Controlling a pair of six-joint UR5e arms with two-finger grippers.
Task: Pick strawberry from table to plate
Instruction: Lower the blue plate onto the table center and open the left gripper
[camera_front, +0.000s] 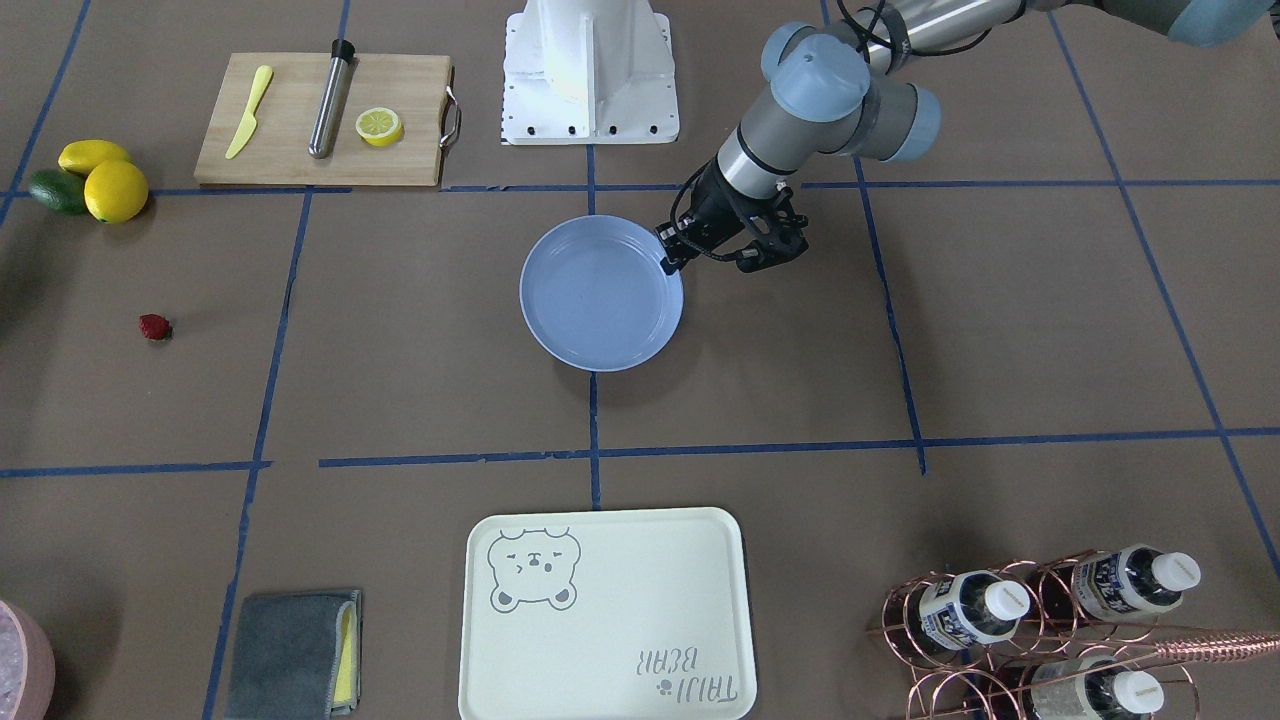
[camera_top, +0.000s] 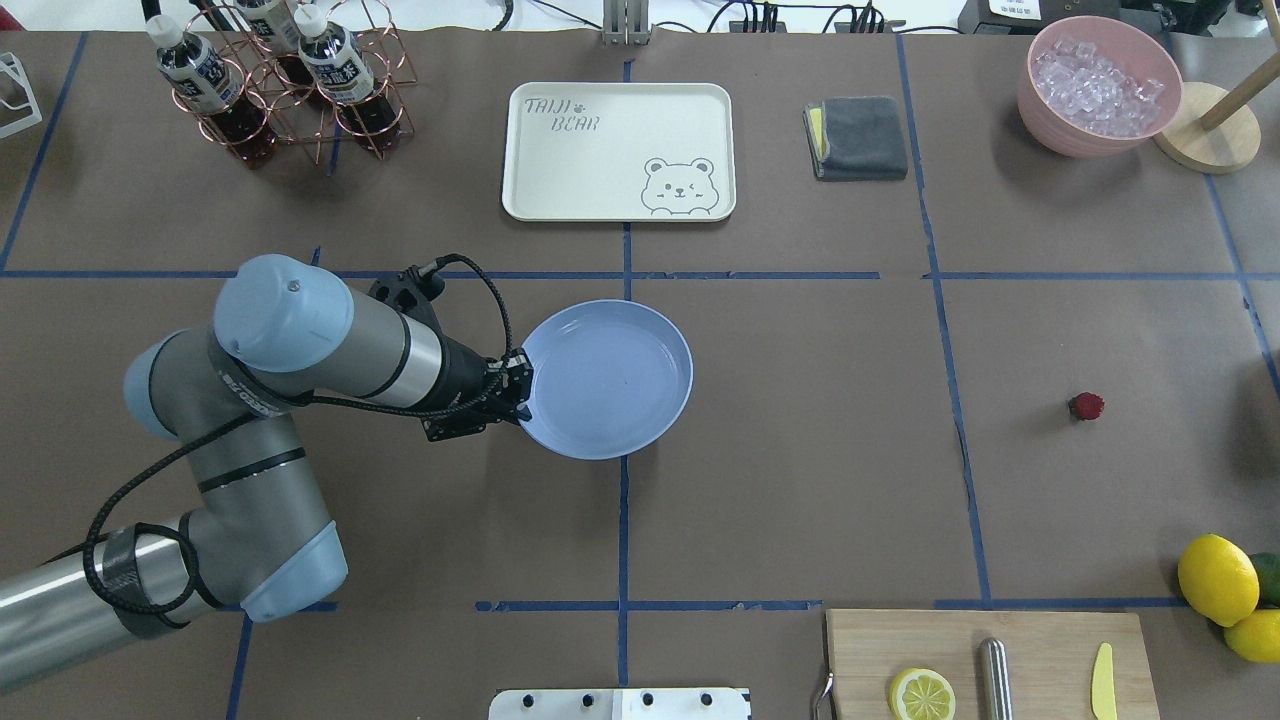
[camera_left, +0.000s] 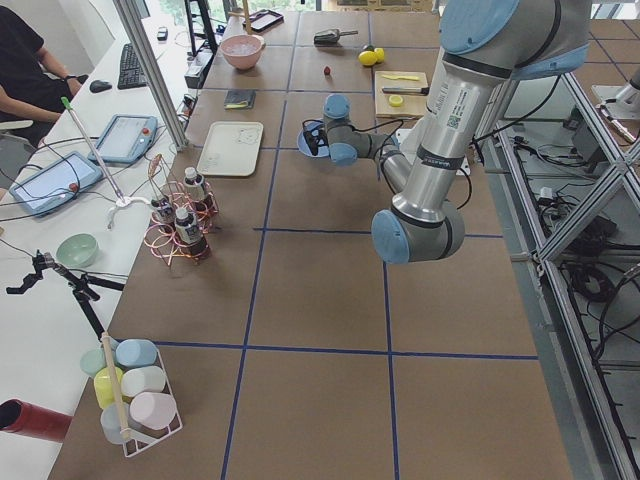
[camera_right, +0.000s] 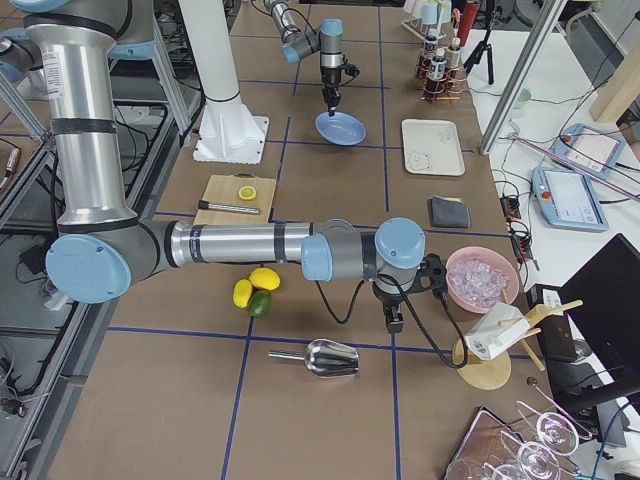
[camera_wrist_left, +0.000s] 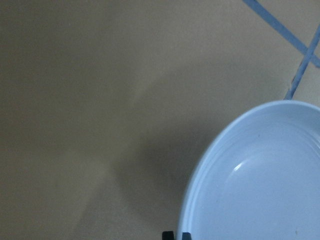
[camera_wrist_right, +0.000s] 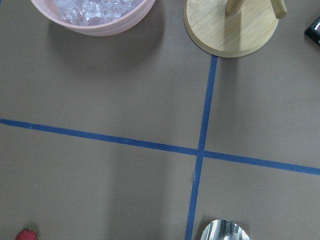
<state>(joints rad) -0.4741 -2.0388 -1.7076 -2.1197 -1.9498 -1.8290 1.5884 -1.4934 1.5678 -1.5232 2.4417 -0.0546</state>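
Note:
The small dark-red strawberry (camera_front: 154, 327) (camera_top: 1087, 405) lies alone on the brown table (camera_top: 800, 450), far on the robot's right. It also shows at the bottom-left corner of the right wrist view (camera_wrist_right: 25, 235). The light-blue plate (camera_front: 600, 290) (camera_top: 610, 380) (camera_wrist_left: 250, 190) is held just above the table's middle, with nothing in it. My left gripper (camera_front: 672, 262) (camera_top: 518, 388) points down at the plate's rim, its fingertips (camera_wrist_left: 168, 234) close together with the rim seemingly pinched between them. My right gripper (camera_right: 393, 325) shows only in the exterior right view, so I cannot tell its state.
A bamboo cutting board (camera_front: 320, 120) carries a lemon half (camera_front: 380, 126), a yellow knife and a metal tube. Lemons (camera_front: 115, 190) lie beyond the strawberry. A cream bear tray (camera_front: 605, 610), a grey cloth (camera_front: 290, 655), a bottle rack (camera_front: 1040, 620), an ice bowl (camera_top: 1098, 85) and a metal scoop (camera_right: 330, 358) line the edges.

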